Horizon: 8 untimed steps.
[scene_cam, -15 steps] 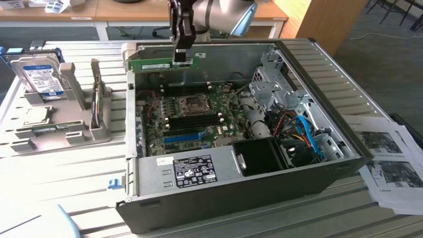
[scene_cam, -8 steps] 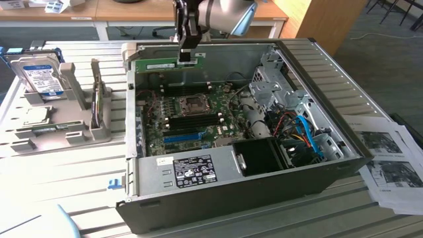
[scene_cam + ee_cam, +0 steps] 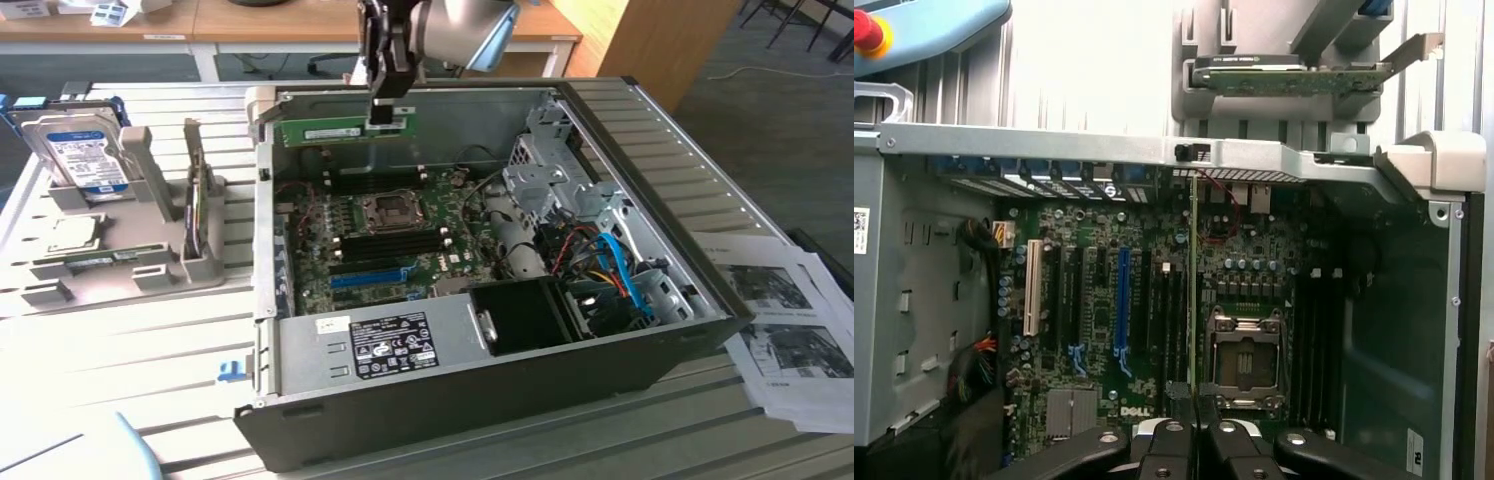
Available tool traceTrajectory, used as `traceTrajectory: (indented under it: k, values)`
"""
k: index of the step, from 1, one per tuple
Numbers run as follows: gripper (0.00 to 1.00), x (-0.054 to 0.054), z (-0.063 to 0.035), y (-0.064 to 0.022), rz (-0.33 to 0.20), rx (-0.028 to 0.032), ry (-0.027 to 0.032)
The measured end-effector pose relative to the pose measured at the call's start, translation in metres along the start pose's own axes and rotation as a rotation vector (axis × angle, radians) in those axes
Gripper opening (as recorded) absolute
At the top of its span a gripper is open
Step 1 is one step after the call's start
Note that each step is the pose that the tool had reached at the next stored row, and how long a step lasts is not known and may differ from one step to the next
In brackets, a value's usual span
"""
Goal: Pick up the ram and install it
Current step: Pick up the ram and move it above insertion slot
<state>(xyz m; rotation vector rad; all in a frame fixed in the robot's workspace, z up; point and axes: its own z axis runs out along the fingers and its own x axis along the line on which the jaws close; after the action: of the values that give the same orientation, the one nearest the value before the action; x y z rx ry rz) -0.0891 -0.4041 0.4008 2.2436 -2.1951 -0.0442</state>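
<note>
The ram [image 3: 320,130], a long thin green board, hangs level above the back of the open computer case [image 3: 694,200]. My gripper [image 3: 387,112] is shut on the end of the stick that lies toward the exterior view's right. In the wrist view the ram [image 3: 1194,280] shows edge-on as a thin line running out from between my fingertips [image 3: 1194,425], over the motherboard [image 3: 1104,300]. It lines up between the dark memory slots [image 3: 1169,320] and the CPU socket [image 3: 1246,360]. The ram is well above the board and touches nothing.
A grey holder [image 3: 134,260] at the exterior view's left carries a silver hard drive [image 3: 80,150], a chip [image 3: 74,235] and an upright green card [image 3: 198,200]. Printed sheets [image 3: 787,320] lie beside the case on the exterior view's right. Drive cage [image 3: 561,180] and cables [image 3: 614,270] crowd that side inside.
</note>
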Motion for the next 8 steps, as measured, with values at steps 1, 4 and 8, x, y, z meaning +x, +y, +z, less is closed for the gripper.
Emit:
traceTrajectory:
  k: [1, 4, 8]
  values:
    - [0.11, 0.0000, 0.0000, -0.0011, 0.000, 0.0000, -0.0001]
    - [0.11, 0.0001, -0.0001, -0.0043, 0.000, 0.0000, 0.0000]
    - [0.11, 0.0002, -0.0002, -0.0083, 0.000, 0.0000, 0.0000]
